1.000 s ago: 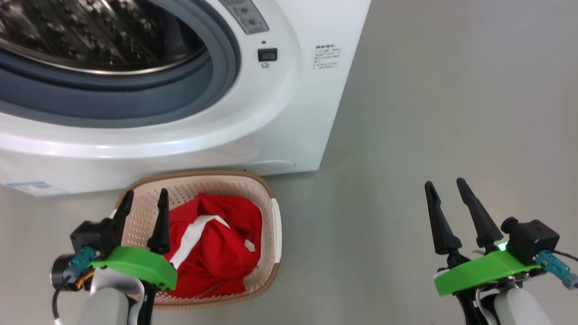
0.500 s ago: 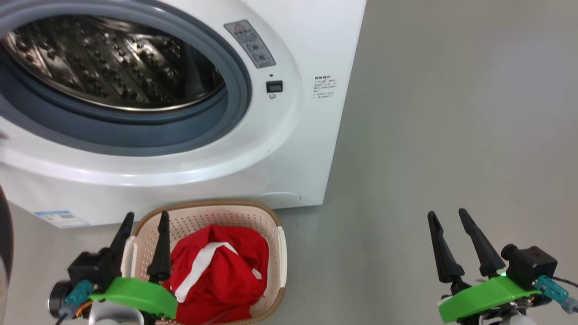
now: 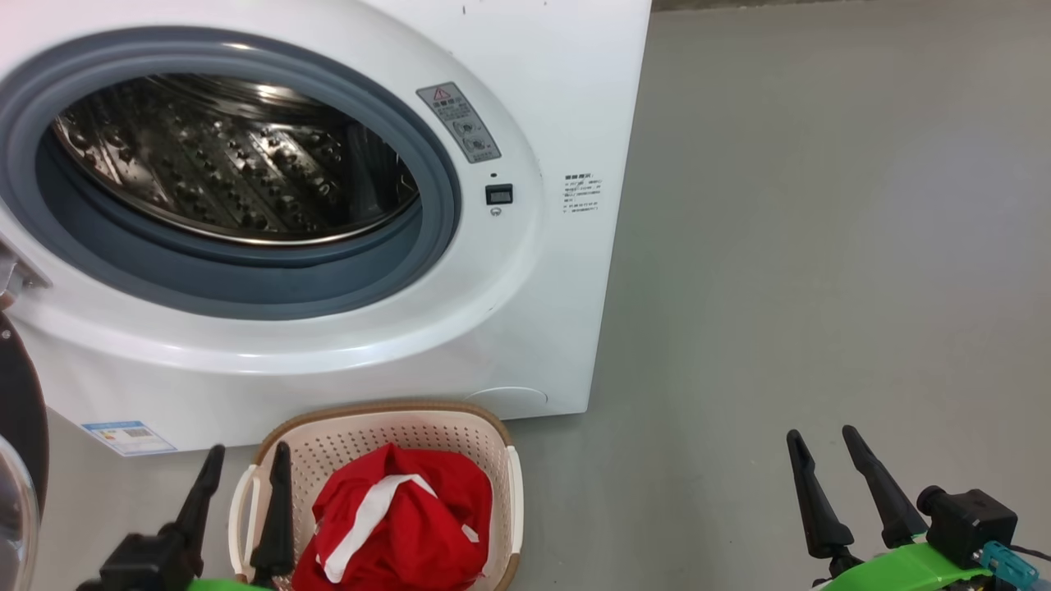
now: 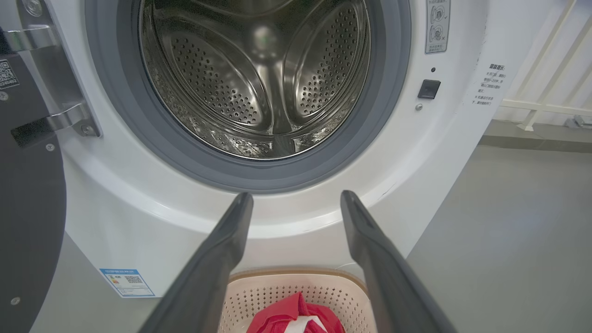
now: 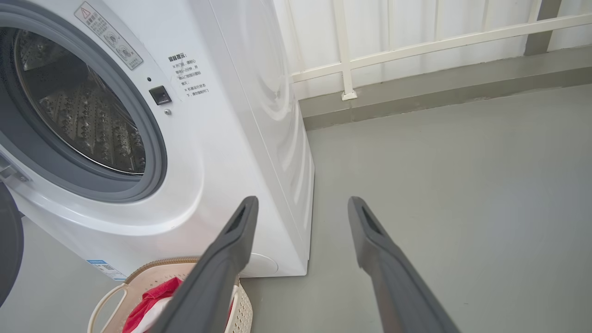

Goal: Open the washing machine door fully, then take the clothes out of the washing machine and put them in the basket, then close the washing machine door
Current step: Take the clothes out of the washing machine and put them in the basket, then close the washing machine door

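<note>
- Washing machine [image 3: 525, 328], a white front-loader, stands on the grey floor [image 3: 821, 246] with its mouth uncovered. A grey gasket [image 3: 246, 287] rings the perforated steel drum [image 3: 230, 180], whose walls show bare all round.
- The washing machine door [image 3: 20, 410] is swung wide open at the robot's left of the washing machine's mouth. Its black rim and a sliver of glass sit at the left edge of the head view. In the left wrist view, metal hinge brackets [image 4: 55, 122] tie it to the washing machine's front.
- The basket [image 3: 361, 447], cream with a brown rim, sits on the floor just in front of the washing machine's base, below the mouth.
- The clothes [image 3: 410, 509], red with a white stripe, lie bundled inside the basket, close before the washing machine.
- The left fingers [image 3: 279, 509] are spread wide and hold nothing. They hang in front of the washing machine by the basket's left rim, pointing at the front panel under the gasket. The clothes lie just to their right, not touched. In the left wrist view the basket and clothes lie low between the two fingers.
- The right fingers [image 3: 809, 501] are also spread wide and empty. They hang over bare floor off the washing machine's right front corner, well apart from the basket and clothes.
</note>
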Tool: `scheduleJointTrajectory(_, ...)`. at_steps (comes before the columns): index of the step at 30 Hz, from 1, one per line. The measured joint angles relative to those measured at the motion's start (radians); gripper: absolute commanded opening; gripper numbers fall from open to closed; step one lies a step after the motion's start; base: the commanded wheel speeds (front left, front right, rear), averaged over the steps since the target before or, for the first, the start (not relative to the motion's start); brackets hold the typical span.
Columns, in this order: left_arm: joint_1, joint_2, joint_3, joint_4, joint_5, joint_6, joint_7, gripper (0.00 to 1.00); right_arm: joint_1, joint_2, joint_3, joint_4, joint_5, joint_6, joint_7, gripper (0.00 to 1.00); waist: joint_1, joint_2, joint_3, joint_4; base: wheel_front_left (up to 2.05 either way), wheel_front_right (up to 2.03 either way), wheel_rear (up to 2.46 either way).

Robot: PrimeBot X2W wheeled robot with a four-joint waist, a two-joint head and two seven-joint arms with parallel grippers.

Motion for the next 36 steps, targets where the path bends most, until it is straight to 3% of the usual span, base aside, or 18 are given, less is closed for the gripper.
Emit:
scheduleJointTrajectory(10, 0.064, -0.002, 0.021, -0.064, 0.008, 0.000, 0.000, 1.00, 0.024, -0.005, -0.016, -0.006, 0.000, 0.000, 0.000, 1.00, 0.0000, 0.0000, -0.011, 0.005, 0.00, 0.00, 0.00)
scheduleJointTrajectory(36, 0.071, -0.007, 0.012, -0.066, 0.008, 0.000, 0.000, 1.00, 0.027, -0.005, -0.018, -0.005, 0.000, 0.000, 0.000, 1.00, 0.0000, 0.0000, -0.002, 0.009, 0.00, 0.00, 0.00)
